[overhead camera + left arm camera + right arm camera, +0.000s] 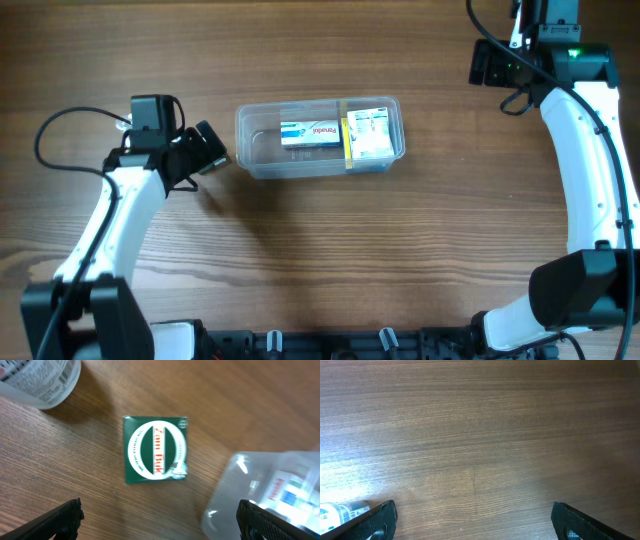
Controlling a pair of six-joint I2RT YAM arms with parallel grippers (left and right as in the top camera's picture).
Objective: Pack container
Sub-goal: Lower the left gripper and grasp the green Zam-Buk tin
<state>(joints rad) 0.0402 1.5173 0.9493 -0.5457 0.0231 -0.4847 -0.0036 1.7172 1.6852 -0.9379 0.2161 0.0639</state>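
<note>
The clear plastic container (258, 150) sits at the table's middle. It holds a white-and-blue box (312, 132) and a white-and-yellow box (368, 134). My left gripper (207, 150) is open and empty just left of the container. In the left wrist view its fingers (160, 530) spread wide above bare wood, with a corner of the container (235, 495) by the right finger. A flat green box with a white oval (155, 449) lies ahead of them; it is partly hidden in the overhead view. My right gripper (490, 62) is open and empty at the far right, over bare table (475, 525).
A white bottle with a printed label (42, 380) lies at the upper left of the left wrist view. A small white-and-blue object (340, 511) shows by the right gripper's left finger. Cables run from both arms.
</note>
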